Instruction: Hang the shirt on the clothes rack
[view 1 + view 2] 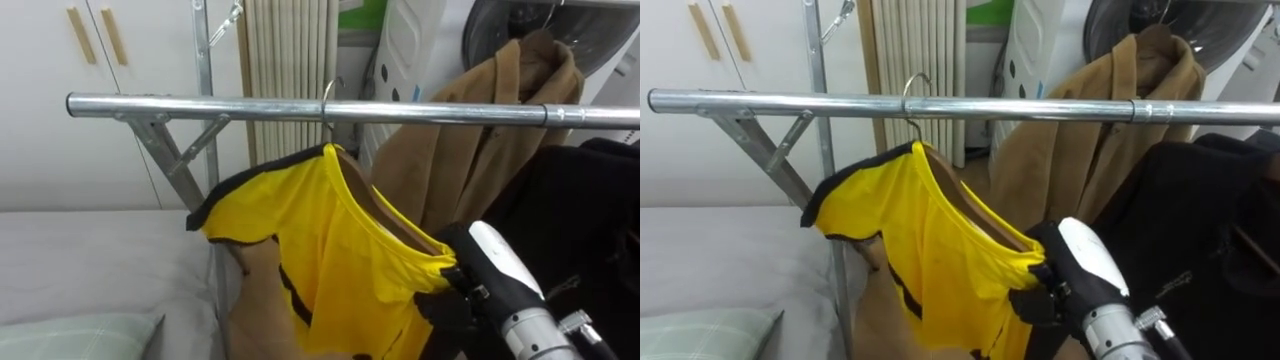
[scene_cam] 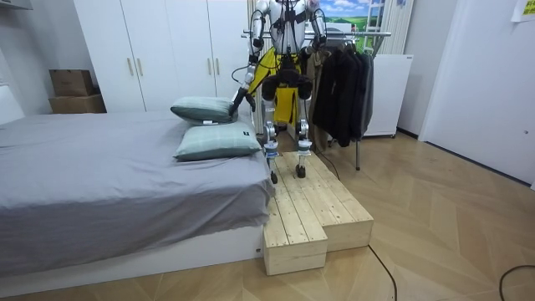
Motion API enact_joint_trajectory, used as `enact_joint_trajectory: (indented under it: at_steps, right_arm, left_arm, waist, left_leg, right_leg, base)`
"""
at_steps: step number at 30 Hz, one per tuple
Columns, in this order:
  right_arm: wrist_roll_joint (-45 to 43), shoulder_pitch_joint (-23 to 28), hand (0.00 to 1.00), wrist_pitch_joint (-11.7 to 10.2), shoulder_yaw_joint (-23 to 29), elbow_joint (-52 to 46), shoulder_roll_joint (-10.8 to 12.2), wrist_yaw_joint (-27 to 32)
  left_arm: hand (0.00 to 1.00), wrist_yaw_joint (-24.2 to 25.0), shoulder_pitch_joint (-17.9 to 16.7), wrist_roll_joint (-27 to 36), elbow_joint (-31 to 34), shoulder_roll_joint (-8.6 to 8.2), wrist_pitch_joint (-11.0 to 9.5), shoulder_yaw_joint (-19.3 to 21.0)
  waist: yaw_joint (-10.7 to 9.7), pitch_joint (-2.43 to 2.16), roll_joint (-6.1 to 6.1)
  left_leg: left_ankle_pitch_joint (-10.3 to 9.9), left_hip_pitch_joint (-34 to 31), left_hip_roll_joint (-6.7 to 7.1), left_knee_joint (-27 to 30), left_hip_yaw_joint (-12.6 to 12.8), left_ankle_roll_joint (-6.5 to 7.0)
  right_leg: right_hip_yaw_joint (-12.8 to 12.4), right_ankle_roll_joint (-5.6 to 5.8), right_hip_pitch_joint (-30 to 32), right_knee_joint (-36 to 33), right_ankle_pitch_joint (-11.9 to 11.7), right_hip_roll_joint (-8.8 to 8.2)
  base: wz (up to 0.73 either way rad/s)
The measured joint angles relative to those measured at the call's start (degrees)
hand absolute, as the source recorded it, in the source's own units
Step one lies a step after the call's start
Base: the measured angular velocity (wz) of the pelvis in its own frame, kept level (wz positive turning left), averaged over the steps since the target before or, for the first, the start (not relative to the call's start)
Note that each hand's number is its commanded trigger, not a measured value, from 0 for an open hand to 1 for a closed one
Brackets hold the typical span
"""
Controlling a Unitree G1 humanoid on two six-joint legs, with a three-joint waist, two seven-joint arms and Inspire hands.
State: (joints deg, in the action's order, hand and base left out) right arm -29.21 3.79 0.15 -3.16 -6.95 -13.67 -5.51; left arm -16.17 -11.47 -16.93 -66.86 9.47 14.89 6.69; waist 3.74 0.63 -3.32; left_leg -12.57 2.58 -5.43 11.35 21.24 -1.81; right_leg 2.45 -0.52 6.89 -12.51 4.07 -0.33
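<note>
We see a room with a parquet floor [image 2: 451, 226], white wardrobes [image 2: 159, 50] on the far wall, and a grey bed [image 2: 100, 176] on the left carrying two pillows [image 2: 216, 142]. The robot stands on a wooden platform [image 2: 313, 209] just right of the bed, facing a clothes rack. The yellow shirt [image 1: 320, 240], trimmed in black, is on a hanger whose hook [image 1: 328, 100] is over the metal rail [image 1: 300, 108]. Further right behind the rail are a tan coat [image 1: 480, 130] and black garments [image 1: 580, 210]. The right robot hand [image 1: 448, 300] is against the shirt's near shoulder, and it grips the fabric. The left robot hand [image 2: 240, 99] hangs low near the pillows.
</note>
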Motion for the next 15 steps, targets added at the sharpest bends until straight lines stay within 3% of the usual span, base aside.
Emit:
enact_joint_trajectory:
  at_steps: [10,15]
  right_arm:
    - [1.04,-0.02,1.00,-0.01,0.01,-0.19,-0.24,0.45]
    - [8.09,-0.27,1.00,-0.05,-0.03,2.31,-0.90,-0.39]
  left_arm:
    - [0.00,-0.28,-0.15,0.00,0.07,0.01,-0.01,0.15]
    - [0.00,-1.07,-0.15,0.00,0.52,0.12,-0.08,0.47]
  waist:
    - [0.04,0.12,-0.27]
    - [0.06,0.50,-1.03]
  left_leg:
    - [0.01,0.16,-0.01,0.05,0.07,-0.01]
    - [0.01,0.11,-0.07,-0.08,-0.34,-0.04]
  right_leg:
    - [-0.19,-0.01,0.05,0.02,0.00,0.08]
    - [0.15,-0.06,-0.05,0.71,-0.04,0.11]
  base:
    - [0.00]
    - [0.03]
